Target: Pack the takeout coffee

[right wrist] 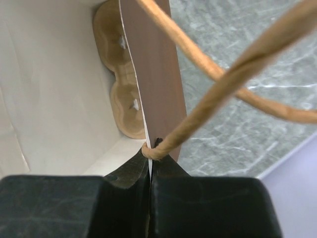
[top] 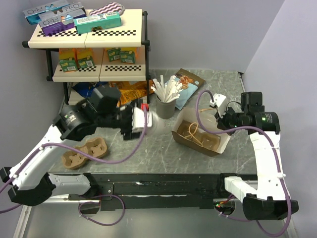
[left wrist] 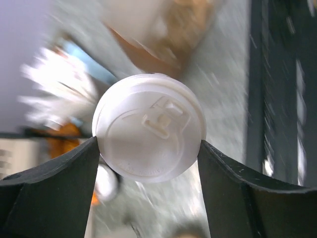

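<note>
Lavender walls [top: 208, 29] meet at back right. Grey marbled table [top: 158, 148]. Black-framed rack [top: 79, 39] back left, 2 cream shelves, checkered edges. Soft even light.

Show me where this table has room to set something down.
The grey marble table is bare along its near edge, between the brown pulp cup carrier and the open brown paper bag, and in the far right corner behind it. Crowded: far left, around the black shelf, orange snack packets and grey straw holder.
</note>
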Controlling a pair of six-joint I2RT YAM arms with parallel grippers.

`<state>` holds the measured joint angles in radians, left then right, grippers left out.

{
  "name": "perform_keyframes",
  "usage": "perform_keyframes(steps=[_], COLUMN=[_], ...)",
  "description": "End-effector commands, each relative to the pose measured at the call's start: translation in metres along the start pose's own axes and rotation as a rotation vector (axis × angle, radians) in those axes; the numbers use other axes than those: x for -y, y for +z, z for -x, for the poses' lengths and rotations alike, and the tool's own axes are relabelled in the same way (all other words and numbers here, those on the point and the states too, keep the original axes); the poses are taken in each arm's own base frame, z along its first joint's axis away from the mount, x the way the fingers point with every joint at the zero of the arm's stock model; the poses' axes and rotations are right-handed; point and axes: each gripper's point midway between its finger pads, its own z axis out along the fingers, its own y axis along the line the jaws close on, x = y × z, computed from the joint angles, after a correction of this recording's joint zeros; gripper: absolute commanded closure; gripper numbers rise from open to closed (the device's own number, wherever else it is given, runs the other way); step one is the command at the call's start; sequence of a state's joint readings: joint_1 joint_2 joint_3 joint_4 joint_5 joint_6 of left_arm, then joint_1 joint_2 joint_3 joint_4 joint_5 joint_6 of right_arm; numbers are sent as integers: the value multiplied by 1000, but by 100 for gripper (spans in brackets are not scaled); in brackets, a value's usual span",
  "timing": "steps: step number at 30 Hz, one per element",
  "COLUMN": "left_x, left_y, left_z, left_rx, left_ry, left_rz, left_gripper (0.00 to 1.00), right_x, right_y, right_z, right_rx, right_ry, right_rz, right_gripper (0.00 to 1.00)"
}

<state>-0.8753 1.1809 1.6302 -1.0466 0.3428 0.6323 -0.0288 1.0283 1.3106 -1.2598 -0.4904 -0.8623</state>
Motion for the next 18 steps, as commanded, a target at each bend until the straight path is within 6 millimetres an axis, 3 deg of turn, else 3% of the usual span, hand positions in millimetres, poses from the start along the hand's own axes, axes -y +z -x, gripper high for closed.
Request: perform_keyframes(steps=[1,3,6,7,8,12,18], left_x=[-49,-60,-61,-61,-58,-50,-20], left_y=[0,0,7,5,16,33,69], left_z=[63,82,89,101,96,105,113], left_rx=[192,278,340,396,392,472,536], left_ry=[-72,-61,-46,-17,-11,48,131], left_rz=[161,202,226,243,246,271,204], left_gripper=[99,99,99,99,99,99,99], right_x=[25,31,28,26,24,22,22], right_y=[-17,-21,-20,-17,-15,-5,-2], right_z=[20,22,23,21,19,12,12], right_rx=[53,63,66,67,55,40,39], right_ry=[-34,-52,-102,-101,-105,-113,-126], right_rz=[-164,-218,-248,-254,-261,-285,-317], right_gripper=[100,100,100,100,100,100,100])
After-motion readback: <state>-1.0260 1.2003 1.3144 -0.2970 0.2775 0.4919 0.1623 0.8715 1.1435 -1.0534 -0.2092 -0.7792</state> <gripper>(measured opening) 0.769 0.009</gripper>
